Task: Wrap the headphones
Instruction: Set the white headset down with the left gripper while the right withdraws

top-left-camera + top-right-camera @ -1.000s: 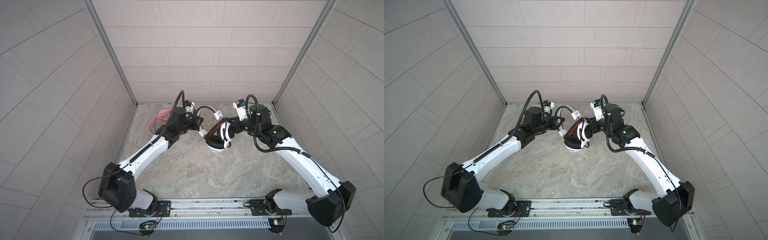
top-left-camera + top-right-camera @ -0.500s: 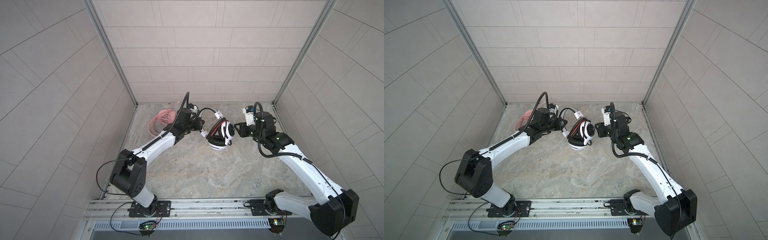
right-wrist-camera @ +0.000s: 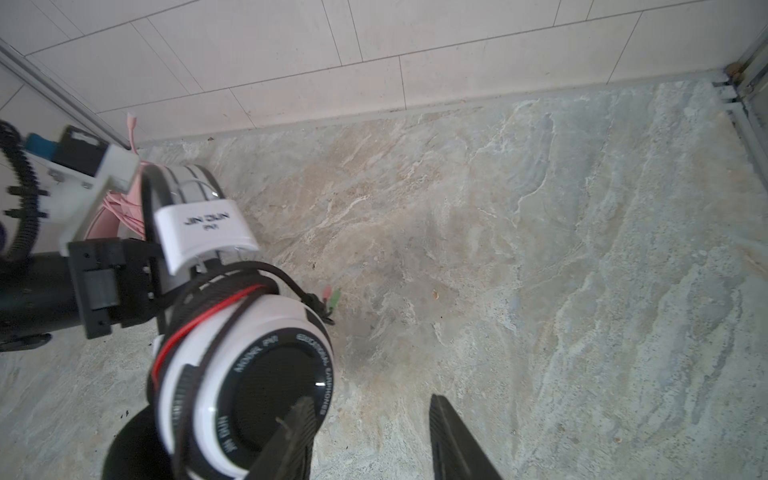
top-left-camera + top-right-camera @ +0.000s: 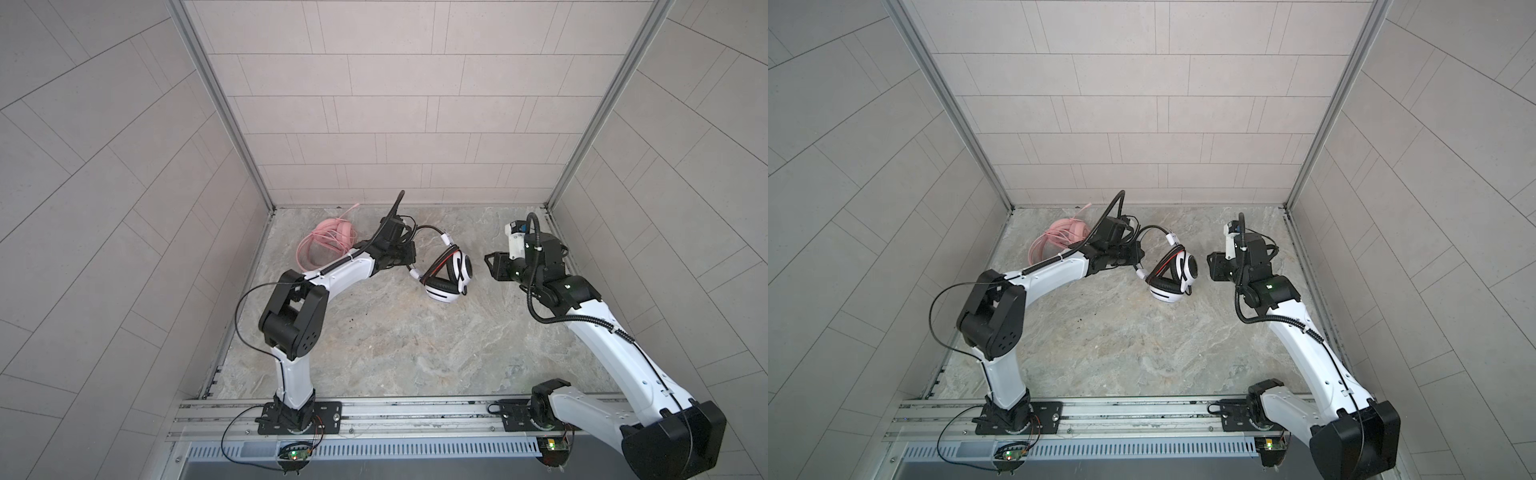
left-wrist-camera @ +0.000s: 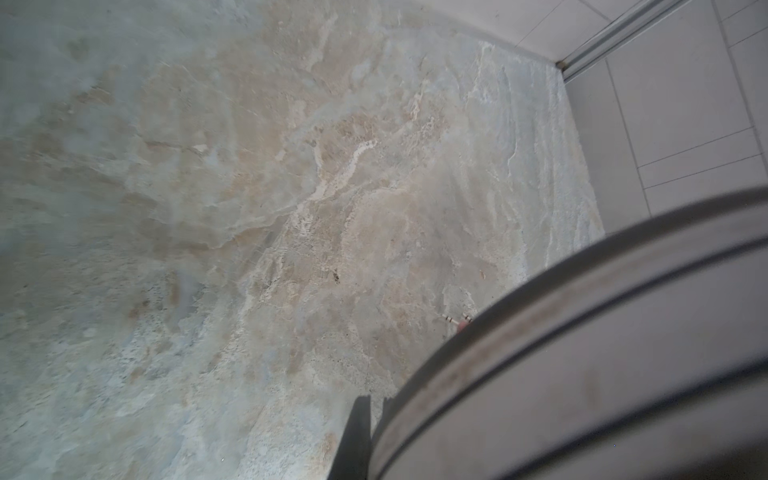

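Pink headset (image 4: 332, 230) sits far left, close to the back corner, its pink cable (image 4: 307, 253) looped around it; I judge that one done. Next over, my left claw (image 4: 409, 262) is clamped on the headband of the white-and-black headset (image 4: 457, 270), cups hanging low over the floor (image 4: 395, 340); I can't tell whether the lower cup touches it. The right wrist view shows the black cable (image 3: 216, 299) wound in several turns around the headset above the cup. The plugs (image 3: 330, 297) dangle loose beside it, so I reckon the wrap is nearly finished, with only the tail left to tuck and the headset to set down. Right claw (image 4: 490, 266) stands just beside the outer cup, jaws apart, holding nothing. Room: the left arm works close to the pink headset, and the right wrist is near the right wall (image 4: 665, 208). Bare floor lies toward the front rail, the better spot for setting down.
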You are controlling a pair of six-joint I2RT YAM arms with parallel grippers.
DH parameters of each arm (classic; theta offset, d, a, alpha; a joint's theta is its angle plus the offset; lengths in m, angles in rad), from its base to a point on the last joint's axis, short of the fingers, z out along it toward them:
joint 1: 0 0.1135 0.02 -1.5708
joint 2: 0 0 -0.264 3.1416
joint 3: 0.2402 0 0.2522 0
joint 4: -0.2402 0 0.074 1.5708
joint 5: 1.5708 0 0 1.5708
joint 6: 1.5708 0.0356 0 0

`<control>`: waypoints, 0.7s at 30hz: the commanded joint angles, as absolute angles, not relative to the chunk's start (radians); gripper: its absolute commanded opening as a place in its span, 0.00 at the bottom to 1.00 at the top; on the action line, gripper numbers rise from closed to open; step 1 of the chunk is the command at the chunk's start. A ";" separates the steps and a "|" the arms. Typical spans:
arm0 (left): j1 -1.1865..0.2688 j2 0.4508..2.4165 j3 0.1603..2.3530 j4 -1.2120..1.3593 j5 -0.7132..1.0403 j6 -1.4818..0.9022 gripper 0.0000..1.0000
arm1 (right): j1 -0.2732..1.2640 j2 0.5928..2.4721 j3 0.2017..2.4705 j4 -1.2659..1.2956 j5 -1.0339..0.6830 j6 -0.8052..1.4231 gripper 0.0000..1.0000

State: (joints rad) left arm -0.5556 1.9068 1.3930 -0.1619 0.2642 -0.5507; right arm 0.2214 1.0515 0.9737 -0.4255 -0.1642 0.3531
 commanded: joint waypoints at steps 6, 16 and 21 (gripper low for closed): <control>-0.604 2.101 1.617 -0.287 0.292 -0.569 0.00 | 0.217 0.999 0.945 -0.460 -0.141 0.365 0.46; -0.640 2.324 1.875 -0.371 0.262 -0.600 0.04 | 0.215 0.974 0.930 -0.476 -0.137 0.365 0.46; -0.647 2.427 1.992 -0.450 0.263 -0.602 0.12 | 0.215 0.963 0.930 -0.488 -0.128 0.361 0.46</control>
